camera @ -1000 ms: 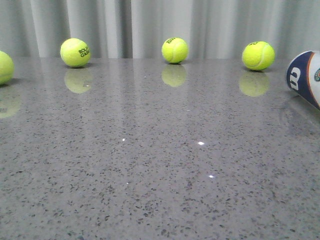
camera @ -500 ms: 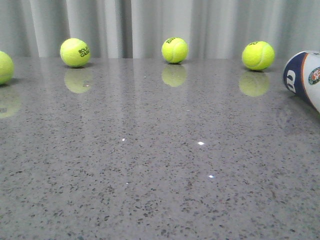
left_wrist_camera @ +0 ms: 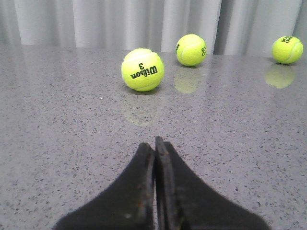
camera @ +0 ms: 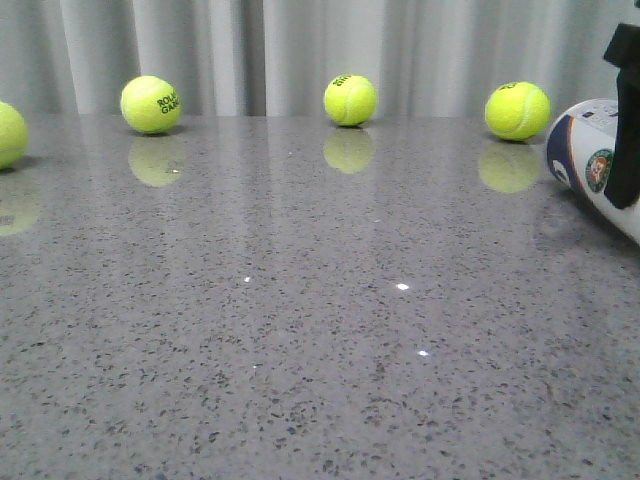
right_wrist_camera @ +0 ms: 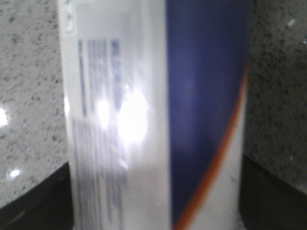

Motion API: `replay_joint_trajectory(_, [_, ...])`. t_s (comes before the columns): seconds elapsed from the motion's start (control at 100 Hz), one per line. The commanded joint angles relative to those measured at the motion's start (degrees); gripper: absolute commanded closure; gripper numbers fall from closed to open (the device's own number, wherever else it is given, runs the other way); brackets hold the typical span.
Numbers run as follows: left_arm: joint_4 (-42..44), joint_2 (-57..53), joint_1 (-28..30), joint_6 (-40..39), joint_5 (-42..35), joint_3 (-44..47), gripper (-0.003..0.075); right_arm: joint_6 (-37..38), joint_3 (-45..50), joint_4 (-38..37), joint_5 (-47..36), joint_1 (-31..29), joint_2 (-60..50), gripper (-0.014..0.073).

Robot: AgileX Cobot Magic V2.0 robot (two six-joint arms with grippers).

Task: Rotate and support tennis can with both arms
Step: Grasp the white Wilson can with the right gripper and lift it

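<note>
You have a polished grey speckled stone-look table (camera: 300, 330) mirroring fuzzy yellow felt tennis balls (camera: 350, 100), a glossy white, navy and orange printed tennis can (right_wrist_camera: 158, 115) throwing glare, matt black left gripper (left_wrist_camera: 154, 143) fingers, and pale pleated cloth curtains (camera: 300, 50) behind.

Speckled grey table (camera: 300, 330) carries tennis balls (camera: 350, 100)

I see a white can (camera: 597, 160) with a navy panel, an orange edge stripe and a round green-and-orange logo. My black gripper finger (camera: 625, 120) crosses it. The balls (camera: 150, 104) are yellow-green with black lettering. The table (camera: 300, 330) is speckled grey stone, glossy. Behind hangs a pale grey curtain (camera: 300, 50).
</note>
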Motion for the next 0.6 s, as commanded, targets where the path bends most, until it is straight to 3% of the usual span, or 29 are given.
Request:
replay_joint_trajectory(0.0, [-0.5,-2.2,0.2,0.0,-4.7,2.8,0.0741,0.0,-1.9,0.9,-1.8,0.0,-0.5,0.006])
replay_joint_trajectory(0.12, [-0.5,-2.2,0.2,0.0,-4.7,2.8,0.0741,-0.1,-2.2,0.9,-1.6,0.0,-0.4,0.0302])
replay_joint_trajectory(0.21, [-0.5,-2.2,0.2,0.0,-4.7,2.8,0.0741,-4.2,-3.7,1.1,-0.4,0.3,-0.7,0.0396])
replay_joint_trajectory(0.41, [-0.5,-2.2,0.2,0.0,-4.7,2.8,0.0741,-15.5,-13.1,1.2,5.2,4.4,-0.9,0.0396])
replay_joint_trajectory(0.59, [-0.5,-2.2,0.2,0.0,-4.7,2.8,0.0741,-27.7,-22.1,1.2,5.4,9.9,2.4,0.0396])
